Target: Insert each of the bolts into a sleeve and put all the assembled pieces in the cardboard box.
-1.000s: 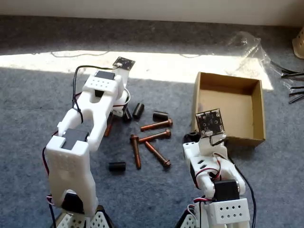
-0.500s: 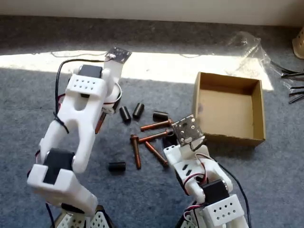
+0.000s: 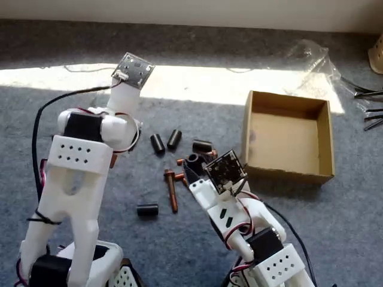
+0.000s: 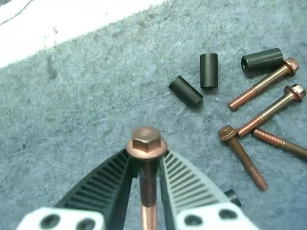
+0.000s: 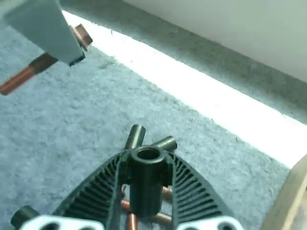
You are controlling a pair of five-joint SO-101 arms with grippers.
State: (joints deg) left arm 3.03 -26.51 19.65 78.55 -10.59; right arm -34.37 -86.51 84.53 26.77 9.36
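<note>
Cardboard box (image 3: 290,137) sits open-top on the grey carpet (image 3: 341,227), on the right arm's side. Inside I see just bare cardboard floor. All hardware is outside it.

Near to far: a lone sleeve (image 3: 148,210) lies on its side between the two arms. Past it is a flat bolt (image 3: 172,191), just beside the right gripper (image 3: 192,162). The right arm is folded low and leans in over the pile. Its fingers are closed on the held sleeve (image 5: 145,184), open bore pointing out past the fingertips. Three other loose bolts (image 4: 271,110) fan out by that gripper, partly hidden under it in the high view. Behind them three sleeves (image 3: 174,139) lie close together, one just beside a bolt head.

The left arm stands taller, elbow up, wrist out to the side of the pile. The left gripper (image 4: 146,155) is clamped on the held bolt (image 4: 148,191) just under the hex head. The head sticks out beyond the fingertips, off the carpet. Farthest back, a plastic bag (image 3: 308,54) lies past the box.
</note>
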